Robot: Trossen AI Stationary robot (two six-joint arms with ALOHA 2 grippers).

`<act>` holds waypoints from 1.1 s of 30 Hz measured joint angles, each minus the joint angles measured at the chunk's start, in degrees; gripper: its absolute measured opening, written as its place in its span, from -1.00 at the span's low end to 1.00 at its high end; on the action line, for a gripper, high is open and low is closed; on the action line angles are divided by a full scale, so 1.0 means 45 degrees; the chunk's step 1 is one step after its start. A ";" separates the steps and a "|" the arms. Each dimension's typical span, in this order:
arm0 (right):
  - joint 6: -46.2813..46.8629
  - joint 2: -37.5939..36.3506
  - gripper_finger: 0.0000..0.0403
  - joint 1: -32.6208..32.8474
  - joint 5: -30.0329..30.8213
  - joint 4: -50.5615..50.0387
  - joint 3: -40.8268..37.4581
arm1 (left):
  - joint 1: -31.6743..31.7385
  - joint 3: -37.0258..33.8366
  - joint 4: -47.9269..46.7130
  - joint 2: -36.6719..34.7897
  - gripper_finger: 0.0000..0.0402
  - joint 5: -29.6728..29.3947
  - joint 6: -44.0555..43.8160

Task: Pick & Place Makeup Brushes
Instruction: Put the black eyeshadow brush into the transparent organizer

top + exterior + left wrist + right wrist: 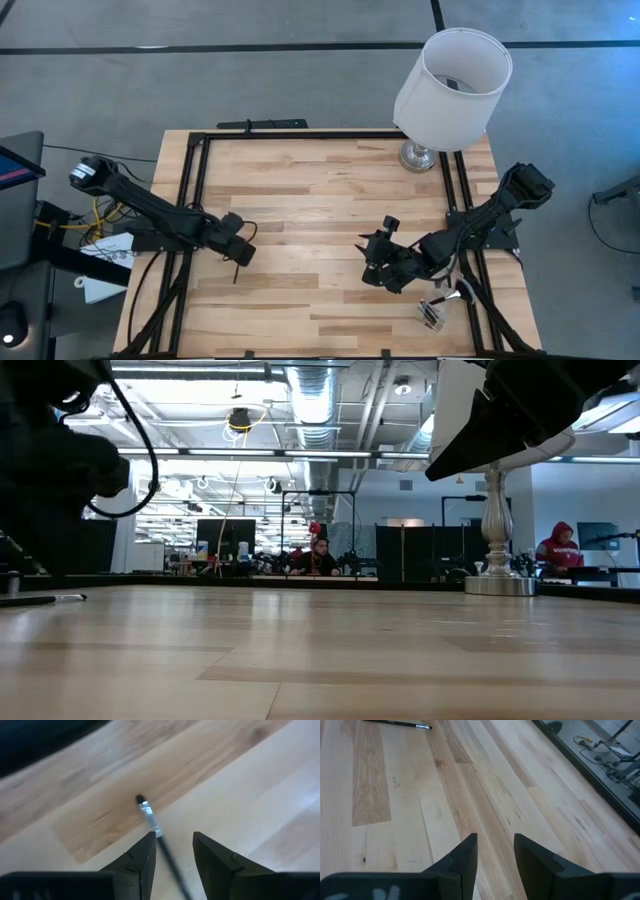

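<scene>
Left wrist view: a slim black-handled makeup brush (152, 822) with a silver ferrule and a small dark tip lies on the wooden table (240, 780), its handle running back between the two dark fingers (142, 857) of the left gripper (172, 851). The fingers stand apart, one on either side of the handle, not clamped on it; the brush tip points out ahead of them onto the bare boards.

Seen from overhead, the left gripper (238, 250) sits low over the left-centre of the table, with a thin dark line of the brush showing just beside it. The right gripper (378, 262) hangs over the right-centre of the table, well apart from the left one.

In the right wrist view, the right gripper (494, 851) has its fingers apart with only bare wood between them; far ahead of them, near the table's far side, lies a black-handled brush (397, 723) with a silver ferrule, which cannot be matched for certain with the one under the left arm.

A white-shaded lamp (452, 85) on a silver base stands at the table's back right corner. From table height, a brush (40, 599) lies flat at the left edge, with people seated in the room beyond.
</scene>
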 joint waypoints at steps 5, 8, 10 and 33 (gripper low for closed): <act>0.0000 0.0000 -0.42 0.0000 -0.0022 0.0000 0.0000 | -0.0073 -0.0143 -0.0039 0.1355 -0.37 0.0505 -0.0062; 0.0004 0.0000 -0.42 0.0000 -0.0022 0.0002 0.0000 | -0.0073 -0.0074 0.0000 0.2213 -0.37 0.0560 -0.0076; 0.0005 0.0000 -0.42 0.0000 -0.0022 0.0004 0.0000 | -0.0087 -0.0024 0.0021 0.2503 -0.37 0.0428 -0.0027; -0.0980 0.0843 -0.42 -0.0625 -0.1027 0.1816 -0.0012 | -0.0102 0.0000 0.0232 0.1569 -0.90 0.0256 0.2918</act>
